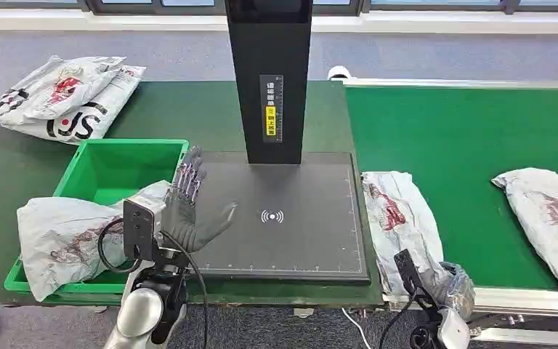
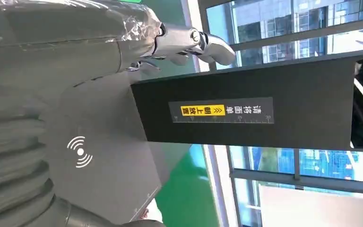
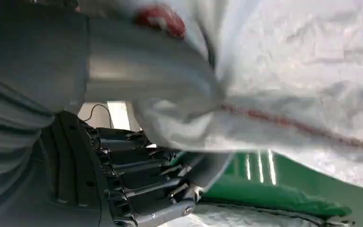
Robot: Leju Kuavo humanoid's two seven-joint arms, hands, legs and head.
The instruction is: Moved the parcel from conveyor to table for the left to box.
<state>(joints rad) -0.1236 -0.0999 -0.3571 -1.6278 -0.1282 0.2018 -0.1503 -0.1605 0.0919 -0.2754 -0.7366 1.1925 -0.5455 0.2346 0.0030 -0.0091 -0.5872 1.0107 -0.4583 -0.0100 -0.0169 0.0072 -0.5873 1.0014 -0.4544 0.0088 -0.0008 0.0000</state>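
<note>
The left arm (image 1: 145, 309) is a silver cylindrical link ending in a dark joint, with a black looped cable (image 1: 109, 251) running to a grey box-shaped wrist camera (image 1: 139, 227) that has a dark lens face. The left hand (image 1: 189, 207) has a grey ribbed cover, a thick grey thumb (image 2: 208, 45), a metal screw at a finger joint, and darker fingers (image 1: 190, 174) showing reddish and metallic parts. The right hand (image 3: 137, 179) has a grey ribbed cover, black segmented fingers (image 3: 142, 168) with silver linkages, and black cabling at the wrist (image 1: 425, 305).
</note>
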